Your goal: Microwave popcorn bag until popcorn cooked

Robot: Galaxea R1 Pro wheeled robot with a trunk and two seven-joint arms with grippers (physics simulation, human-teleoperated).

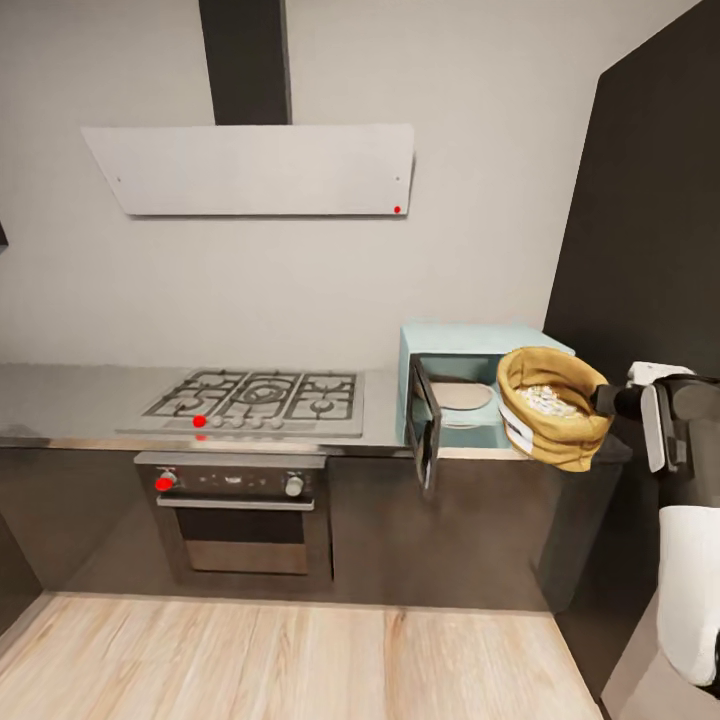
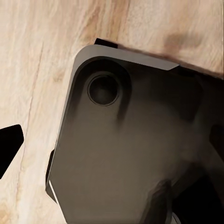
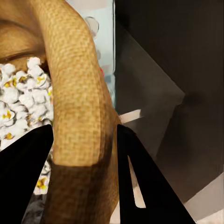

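Head view: right tool (image 1: pixel 603 400) clenched on the rolled rim of the squat orange-brown popcorn bag (image 1: pixel 552 408) with a white label band. Bag hangs off the tool's tip, tilted with its mouth up, in the air in front of the pale mint-blue boxy microwave (image 1: pixel 470 385). Fluffy white popcorn (image 1: pixel 546 400) sits inside the bag. Microwave door with dark glass (image 1: pixel 427 422) is swung open, on the far side of the bag from the tool; white turntable plate (image 1: pixel 462 396) visible in the cavity. Microwave stands on the smooth grey glossy tabletop (image 1: pixel 70 400). Well away from the tool, past the microwave: steel gas hob with grates (image 1: pixel 255 400), black built-in oven (image 1: pixel 240 510) under it, pale flat extractor hood (image 1: pixel 255 168) on the wall. Light wood plank floor (image 1: pixel 290 660) below.

Left wrist view: dark grey rounded robot base panel (image 2: pixel 135 149) over the wood floor. A black finger tip (image 2: pixel 8 144) of the left tool shows at the edge; cannot tell whether that tool is released or clenched.

Right wrist view: two black fingers (image 3: pixel 23 182) pinch the bag's rim between them. Popped white-and-yellow popcorn lies just beside one finger, inside the bag. Mint microwave edge beyond the rim, dark cabinet fronts (image 3: pixel 186 70) beside.
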